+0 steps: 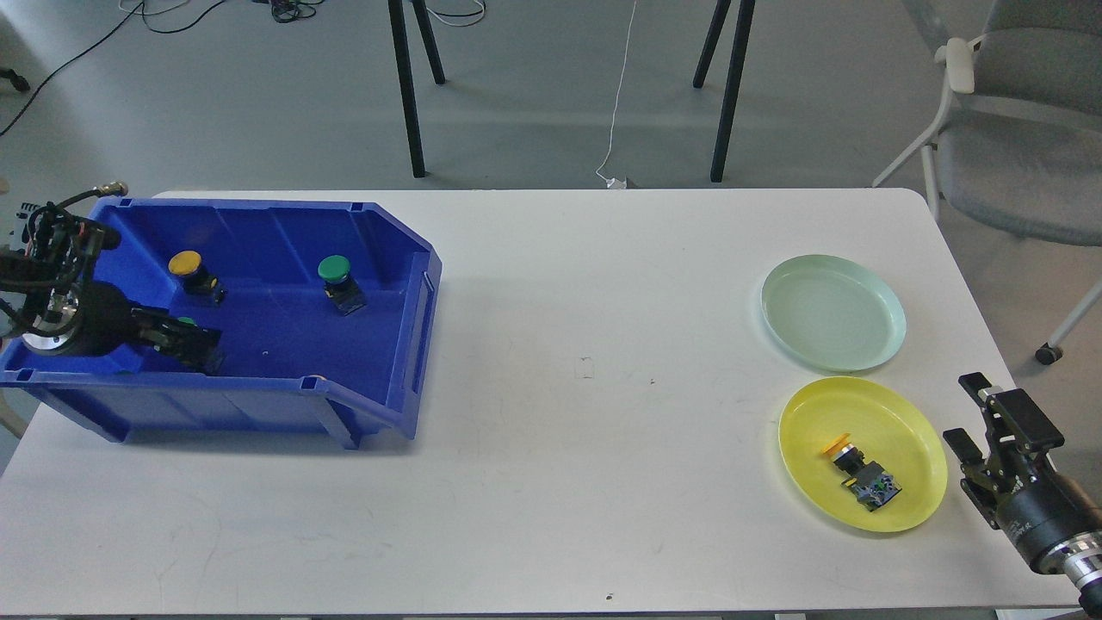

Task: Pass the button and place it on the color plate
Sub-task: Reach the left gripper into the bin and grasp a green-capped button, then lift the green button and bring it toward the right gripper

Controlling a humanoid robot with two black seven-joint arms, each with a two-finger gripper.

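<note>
While reaching down inside the blue bin (405, 344) at the table's left end, left gripper (194, 344) closing around or resting against a green-capped button (186, 325) near the bin's front wall; jaw state impossible to tell from this dark, end-on angle. Sitting deeper in the same bin, well apart from each other: a yellow-capped button (191, 271) toward the back left and a second green-capped button (338, 280) toward the back right, both standing tilted on their black bases.

Hovering off the table's right edge, right gripper (977, 413) showing its two fingers spread apart and holding nothing, just beside the yellow plate (913, 430). Lying on its side in that plate, a yellow-capped button with black body (863, 474), cap pointing toward the upper left. Sitting bare just behind the yellow plate, a pale green plate (869, 344), the two rims nearly touching.

Stretching between bin and plates, a wide span of white table (585, 448). Standing beyond the far right corner, a grey chair (1016, 146).
</note>
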